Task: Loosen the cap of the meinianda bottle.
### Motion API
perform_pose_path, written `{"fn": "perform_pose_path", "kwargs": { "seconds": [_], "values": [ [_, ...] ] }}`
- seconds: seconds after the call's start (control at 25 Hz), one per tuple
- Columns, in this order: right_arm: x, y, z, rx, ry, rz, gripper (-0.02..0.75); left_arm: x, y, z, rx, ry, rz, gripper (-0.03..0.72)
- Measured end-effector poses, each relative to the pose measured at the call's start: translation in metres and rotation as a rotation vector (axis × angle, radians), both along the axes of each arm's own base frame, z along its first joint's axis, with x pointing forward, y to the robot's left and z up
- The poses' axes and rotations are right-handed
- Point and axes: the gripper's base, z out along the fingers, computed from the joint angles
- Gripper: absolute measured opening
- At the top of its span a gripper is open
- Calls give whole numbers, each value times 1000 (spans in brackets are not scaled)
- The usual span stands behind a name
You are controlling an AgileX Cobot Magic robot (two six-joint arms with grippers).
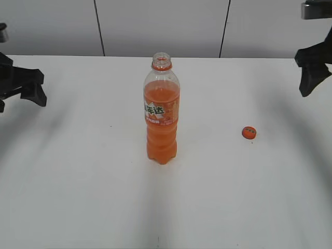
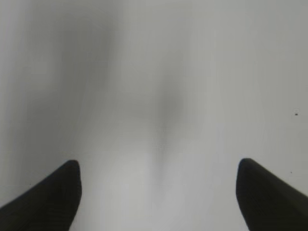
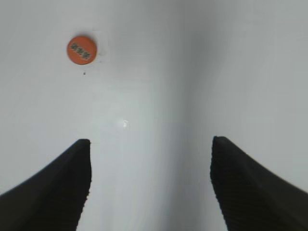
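Meinianda bottle (image 1: 162, 116) upright, open neck up, cap (image 1: 249, 133) flat on table (image 1: 78, 197), both grippers spread, empty

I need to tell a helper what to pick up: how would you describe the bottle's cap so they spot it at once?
Start at the white table, where the meinianda bottle of orange drink stands upright near the middle with its neck open. Look to the right of the bottle: the cap lies alone on the tabletop, apart from it. It is the only small round orange disc there, with tiny print on its top.
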Motion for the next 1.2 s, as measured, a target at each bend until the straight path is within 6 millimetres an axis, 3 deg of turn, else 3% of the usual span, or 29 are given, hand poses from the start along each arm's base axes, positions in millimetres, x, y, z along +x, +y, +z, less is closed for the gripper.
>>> {"fn": "perform_pose_path", "kwargs": {
  "seconds": [0.28,0.6,0.84,1.2],
  "values": [
    [2,-30,0,-7,2,-86,577,0,-2,-4,-16,21,-32,591],
    [1,-32,0,-12,11,-90,577,-1,-2,3,-3,2,-50,591],
    [-7,-33,9,-13,27,-91,577,-11,1,34,40,-80,-74,591],
    [-40,-34,68,-7,-145,-80,577,-37,3,90,78,-239,-88,591]
  ]
}}
